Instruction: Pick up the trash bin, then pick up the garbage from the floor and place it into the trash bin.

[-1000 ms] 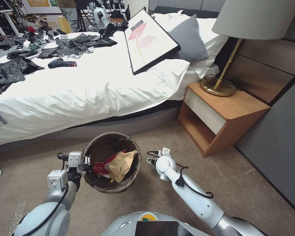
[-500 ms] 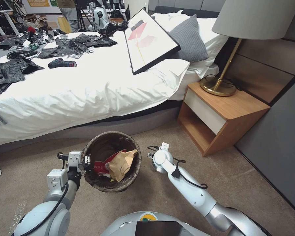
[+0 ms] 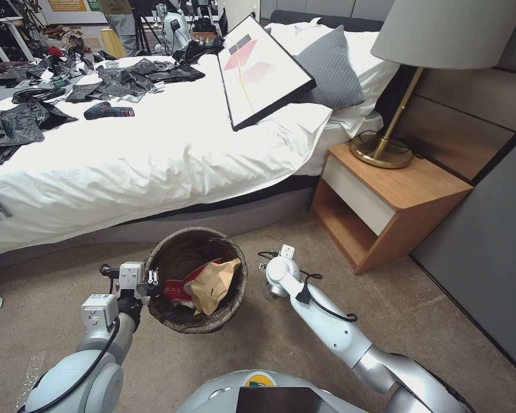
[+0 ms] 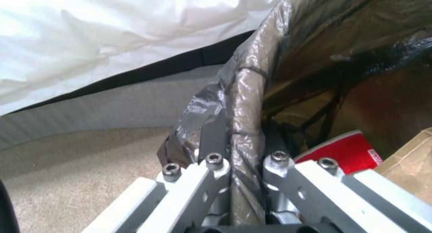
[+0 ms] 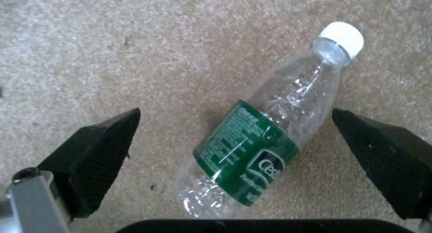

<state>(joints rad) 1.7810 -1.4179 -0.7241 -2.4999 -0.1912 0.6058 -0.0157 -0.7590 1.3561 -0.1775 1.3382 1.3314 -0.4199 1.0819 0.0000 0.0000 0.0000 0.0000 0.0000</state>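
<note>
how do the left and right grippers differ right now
The left gripper is shut on the liner-covered rim of the round bag-lined trash bin, one finger inside and one outside; the right gripper is open, holding nothing. The left is beside the bin; the right hangs over the clear plastic bottle with green label and white cap lying on the beige carpet. Only the right is down near the floor.

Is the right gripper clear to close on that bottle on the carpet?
Probably yes: the right gripper hangs open over the bottle, a pad on either side, with bare carpet around it.
</note>
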